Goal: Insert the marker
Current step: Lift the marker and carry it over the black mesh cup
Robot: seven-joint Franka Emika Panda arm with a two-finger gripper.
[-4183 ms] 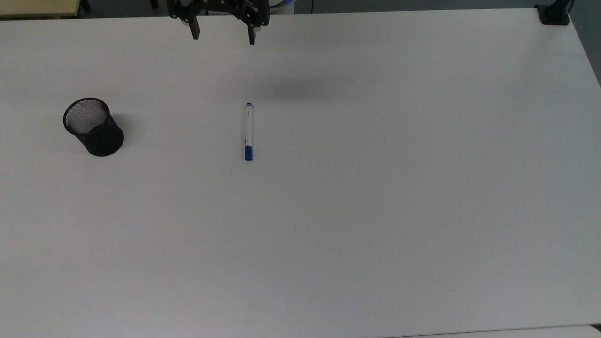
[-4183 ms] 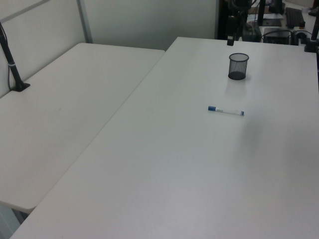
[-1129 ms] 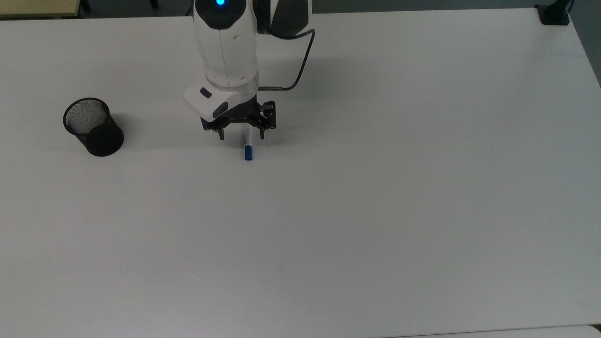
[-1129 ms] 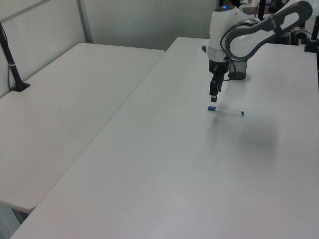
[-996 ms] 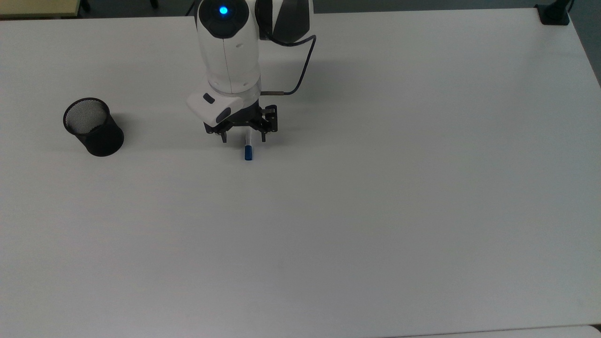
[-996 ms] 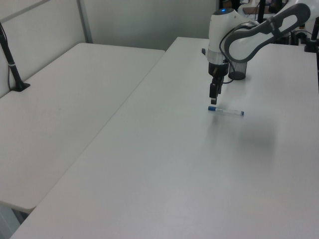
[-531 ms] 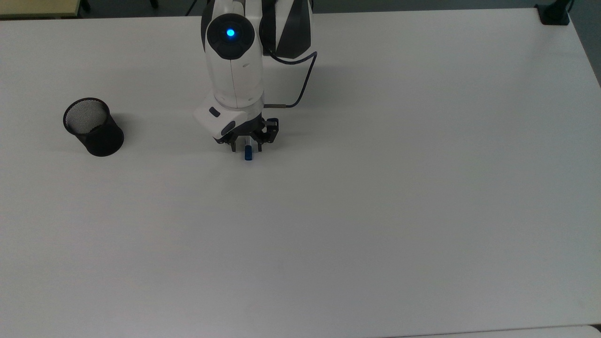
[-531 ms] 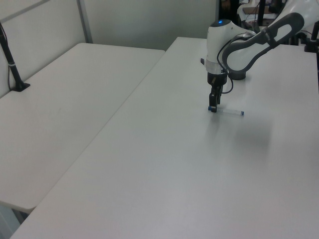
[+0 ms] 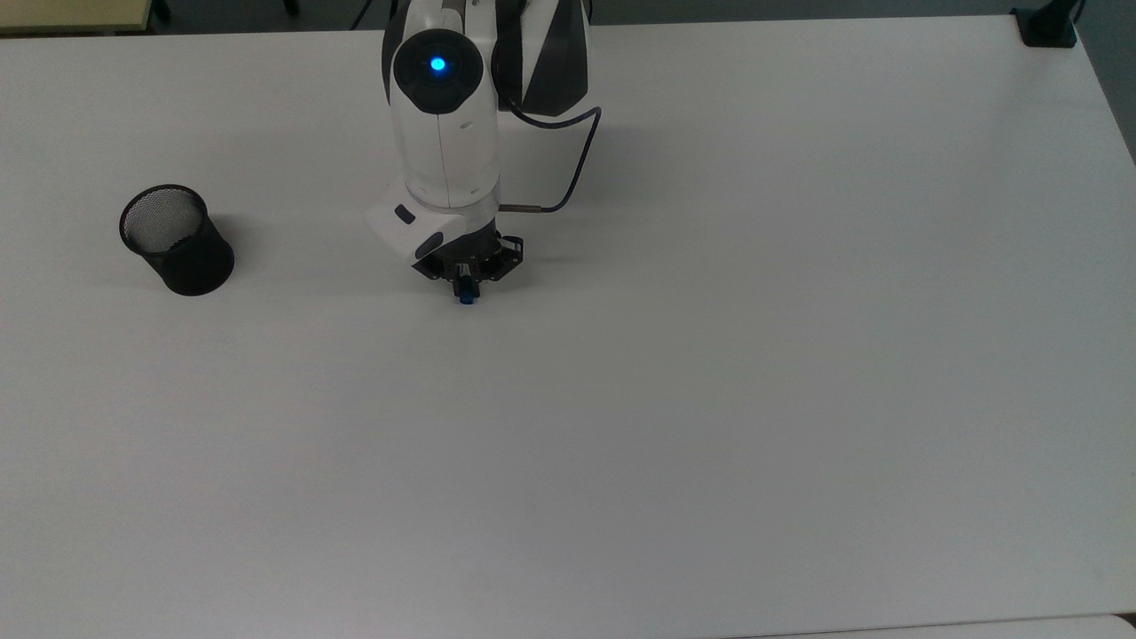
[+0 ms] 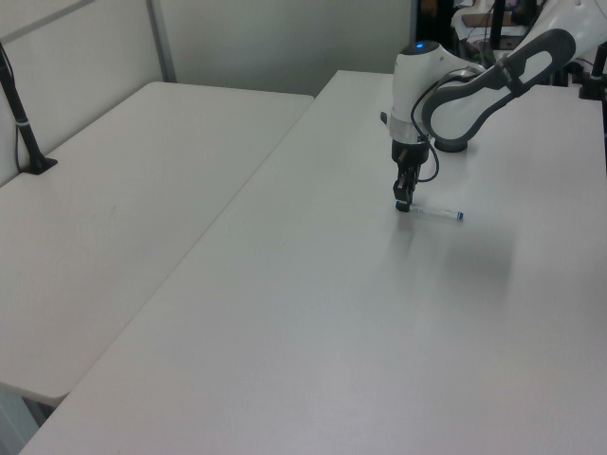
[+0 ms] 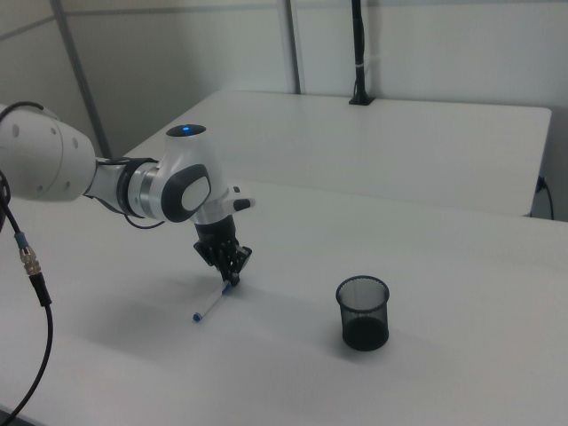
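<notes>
While capped end pinched — marker mid-table

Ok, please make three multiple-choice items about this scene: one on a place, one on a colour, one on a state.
1. In the top view, the cup stands where from the marker?
A. its left
B. its right
C. below it

2. The marker's cap is:
A. red
B. blue
C. green

3. The marker is:
A. inside the cup
B. lifted high
C. lying on the table

Key: 1 A, the cup is near the top view's left edge. 2 B, blue shows at the gripper. 3 C, in the right view its barrel rests on the table with the gripper shut on the cap end.
</notes>
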